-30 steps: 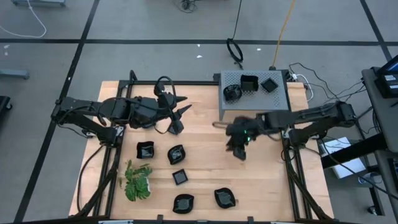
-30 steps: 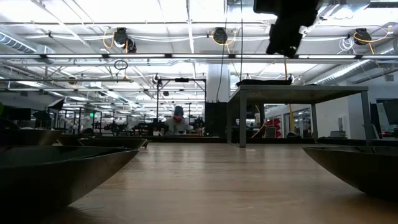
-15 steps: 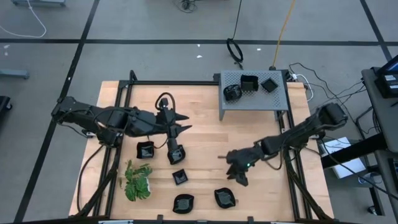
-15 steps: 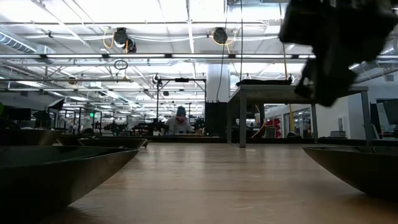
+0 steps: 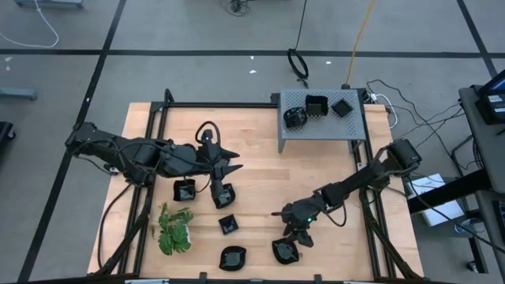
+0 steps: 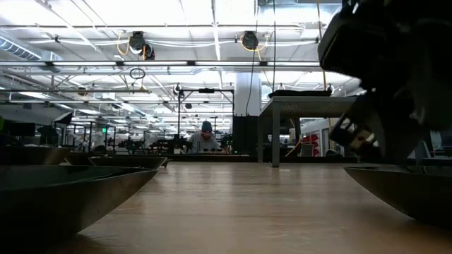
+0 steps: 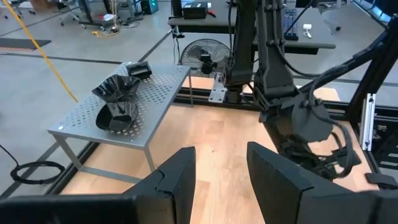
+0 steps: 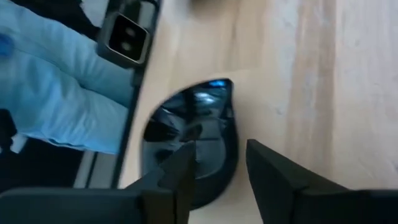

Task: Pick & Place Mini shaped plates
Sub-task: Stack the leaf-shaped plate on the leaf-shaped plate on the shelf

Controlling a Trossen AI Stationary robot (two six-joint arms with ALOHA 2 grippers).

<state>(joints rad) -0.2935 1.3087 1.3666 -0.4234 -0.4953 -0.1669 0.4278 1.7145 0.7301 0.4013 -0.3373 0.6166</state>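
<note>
Two robot arms work over a wooden table (image 5: 260, 166) strewn with mini shaped plates.

The grey perforated box (image 5: 322, 120) at the far edge carries three black dishes (image 5: 316, 106); five more lie near the front. The right gripper (image 5: 290, 239), fingers parted and empty, hangs just above a glossy plate (image 8: 193, 134). The left gripper (image 5: 219, 192), unclenched, sits over another plate (image 5: 223, 196).

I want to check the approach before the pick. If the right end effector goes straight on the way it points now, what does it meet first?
Most likely the glossy black mini plate near the table's front edge. The right end effector, fingers open, points down at it, with one finger already over its rim. Height above it is unclear.
</note>
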